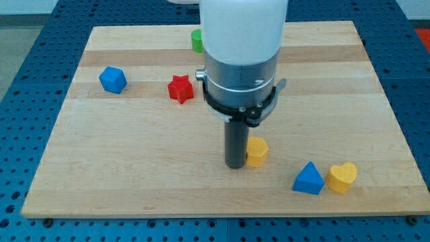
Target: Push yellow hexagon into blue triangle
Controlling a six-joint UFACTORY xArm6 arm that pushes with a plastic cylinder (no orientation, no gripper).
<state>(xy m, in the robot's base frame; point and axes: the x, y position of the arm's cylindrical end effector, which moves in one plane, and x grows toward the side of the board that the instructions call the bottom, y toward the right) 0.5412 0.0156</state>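
Observation:
The yellow hexagon [257, 152] lies on the wooden board [134, 161], right of centre toward the view's bottom. The blue triangle [308, 179] lies to its lower right, a short gap away. My tip [235, 164] rests on the board right against the yellow hexagon's left side. The arm's white and grey body [240, 60] rises above the rod and hides part of the board behind it.
A yellow heart [342, 177] sits touching or nearly touching the blue triangle's right side. A red star [180, 89] and a blue cube-like block [113, 80] lie at upper left. A green block [197, 40] is partly hidden behind the arm at the top.

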